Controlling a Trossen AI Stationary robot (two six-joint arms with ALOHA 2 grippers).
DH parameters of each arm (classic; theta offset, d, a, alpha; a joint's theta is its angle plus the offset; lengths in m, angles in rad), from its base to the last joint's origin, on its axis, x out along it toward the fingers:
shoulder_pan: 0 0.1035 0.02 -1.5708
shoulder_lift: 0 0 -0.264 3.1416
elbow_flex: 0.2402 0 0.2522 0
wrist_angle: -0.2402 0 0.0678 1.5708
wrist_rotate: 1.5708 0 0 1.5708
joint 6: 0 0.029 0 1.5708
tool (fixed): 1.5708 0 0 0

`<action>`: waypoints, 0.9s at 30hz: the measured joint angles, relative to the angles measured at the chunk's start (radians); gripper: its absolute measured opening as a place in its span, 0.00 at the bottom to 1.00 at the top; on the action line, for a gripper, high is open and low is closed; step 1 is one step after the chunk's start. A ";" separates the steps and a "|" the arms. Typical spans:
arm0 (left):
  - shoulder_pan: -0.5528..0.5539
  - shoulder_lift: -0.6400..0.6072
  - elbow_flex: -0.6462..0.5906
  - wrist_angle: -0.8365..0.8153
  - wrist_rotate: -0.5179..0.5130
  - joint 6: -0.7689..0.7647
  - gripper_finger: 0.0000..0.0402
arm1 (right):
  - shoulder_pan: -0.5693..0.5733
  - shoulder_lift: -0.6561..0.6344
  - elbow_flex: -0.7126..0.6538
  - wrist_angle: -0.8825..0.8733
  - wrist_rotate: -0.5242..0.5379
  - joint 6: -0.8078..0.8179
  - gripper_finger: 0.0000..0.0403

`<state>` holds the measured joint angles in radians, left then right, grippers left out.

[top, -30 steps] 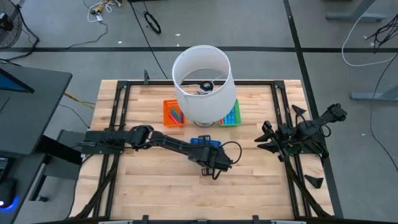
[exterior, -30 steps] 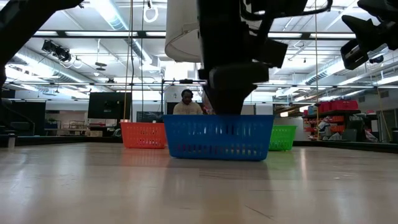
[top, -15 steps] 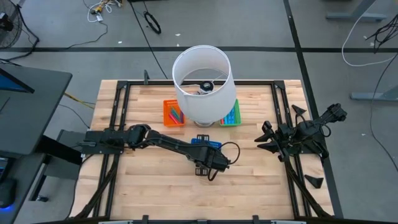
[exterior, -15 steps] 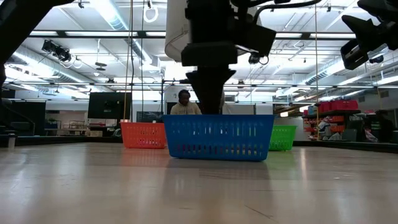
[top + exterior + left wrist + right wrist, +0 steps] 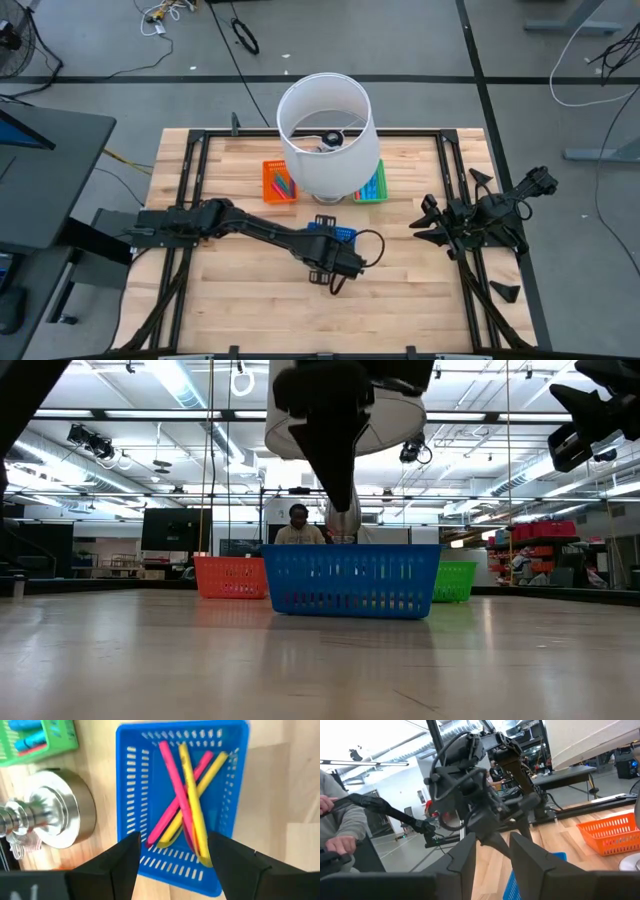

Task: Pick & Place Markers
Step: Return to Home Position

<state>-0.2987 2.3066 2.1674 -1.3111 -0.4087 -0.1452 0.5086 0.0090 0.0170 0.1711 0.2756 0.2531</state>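
Pale wood planks make up the table [image 5: 250, 300] under me, boxed in by a black rail frame [image 5: 195, 180]. Around it lies a grey floor [image 5: 100, 40] with loose cables [image 5: 243, 38]. Looking level across the top, I see a big workshop hall with strip lights [image 5: 185, 380] and a person [image 5: 298, 528] far behind the trays.

My left claw [image 5: 335, 283] hangs in the air over the middle of the table, fingers [image 5: 112, 865] spread wide and holding nothing. Just below and ahead of it sits the blue tray [image 5: 130, 795], with two pink and two yellow markers [image 5: 186, 805] lying crossed inside.

Past that tray stands a lamp. Its shiny metal base [image 5: 55, 815] is just beside the tray, and from above its white shade [image 5: 325, 135] hides part of the orange tray [image 5: 279, 183] and the green tray [image 5: 375, 187]. The orange one holds several coloured markers; the green one holds blue ones and a red one.

My right claw [image 5: 425, 225] waits by the right rail, well apart from the trays, fingers parted and empty. A grey sleeve [image 5: 340, 820] shows off to its side, beyond the table.
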 joint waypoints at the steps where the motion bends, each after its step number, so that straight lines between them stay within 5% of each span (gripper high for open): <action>1: -0.004 -0.003 0.000 0.006 -0.004 0.001 0.59 | 0.000 0.000 0.000 0.000 0.000 0.000 0.29; 5: -0.023 -0.060 -0.078 0.062 -0.027 0.011 0.59 | 0.000 0.000 0.000 -0.001 0.000 0.000 0.29; 27: -0.095 -0.884 -1.176 0.771 0.099 -0.053 0.59 | 0.000 0.000 0.000 -0.001 0.000 0.000 0.29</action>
<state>-0.3939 1.4231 0.9913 -0.5404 -0.3092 -0.1982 0.5083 0.0090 0.0170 0.1703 0.2756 0.2531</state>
